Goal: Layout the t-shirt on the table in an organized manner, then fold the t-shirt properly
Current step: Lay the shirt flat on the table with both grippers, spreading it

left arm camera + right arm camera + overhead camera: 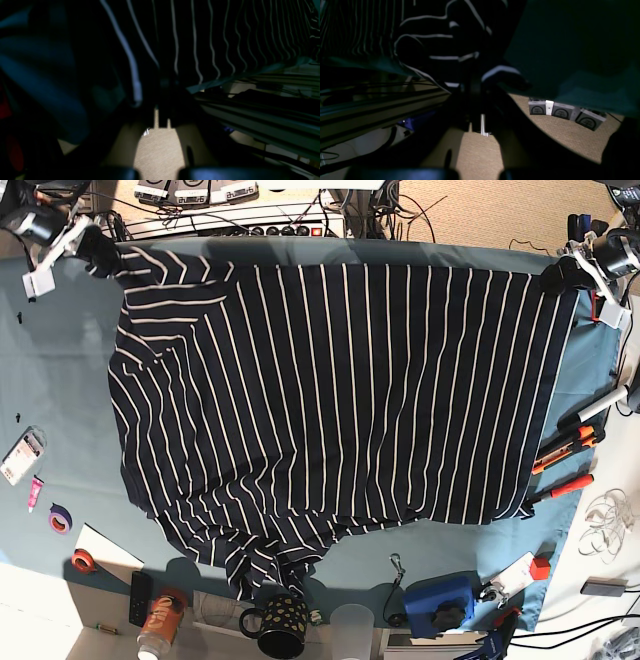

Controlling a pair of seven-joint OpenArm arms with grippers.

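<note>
The laying-out step looks to be in hand. The striped t-shirt point(330, 400) lies spread over the teal table point(60, 360), its far edge drawn along the table's 12 o'clock side. The right gripper point(98, 252) sits at about 10 o'clock and the left gripper point(556, 275) at about 2 o'clock, each at one far corner of the cloth.

Both pairs of jaws are pressed together on fabric: in each wrist view the striped cloth bunches right at the fingertips and hangs past the table edge above the carpet.

The near hem, at 6 to 7 o'clock, is rumpled beside a spotted mug point(274, 627). I judge the next move calls for an even pull to flatten that side before any fold.
</note>
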